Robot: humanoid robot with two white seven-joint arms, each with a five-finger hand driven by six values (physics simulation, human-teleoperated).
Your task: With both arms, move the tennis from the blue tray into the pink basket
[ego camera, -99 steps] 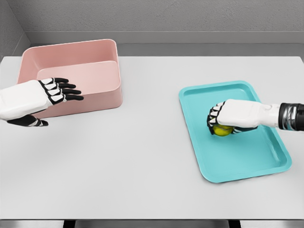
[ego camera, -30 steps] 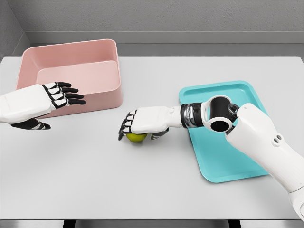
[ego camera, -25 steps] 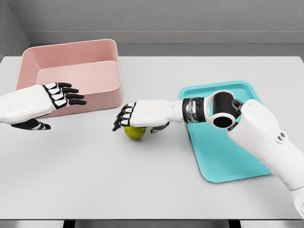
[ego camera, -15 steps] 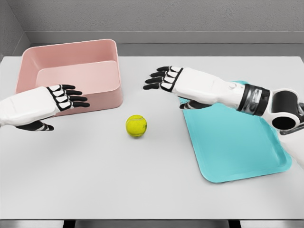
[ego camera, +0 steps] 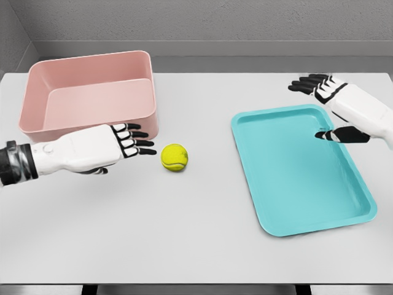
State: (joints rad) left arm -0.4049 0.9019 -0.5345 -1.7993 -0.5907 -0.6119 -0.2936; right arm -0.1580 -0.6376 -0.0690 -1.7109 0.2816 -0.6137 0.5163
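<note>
- The ball (ego camera: 174, 157) lay on the desk (ego camera: 196, 246), off the tray (ego camera: 288, 215) and near the basket's (ego camera: 86, 92) front corner: halfway, by the look of it.
- The left hand (ego camera: 101, 149), fingers spread and holding nothing, reached just beside it; pickup and drop seemed left.
- The right hand (ego camera: 341, 110) hung open over the tray's far corner.
- The ball appeared yellow-green, fuzzy, seamed, liable to roll.

Simulated lab-like test space, plain white table (ego camera: 196, 233), bare grey wall (ego camera: 202, 21), flat rendered surfaces
</note>
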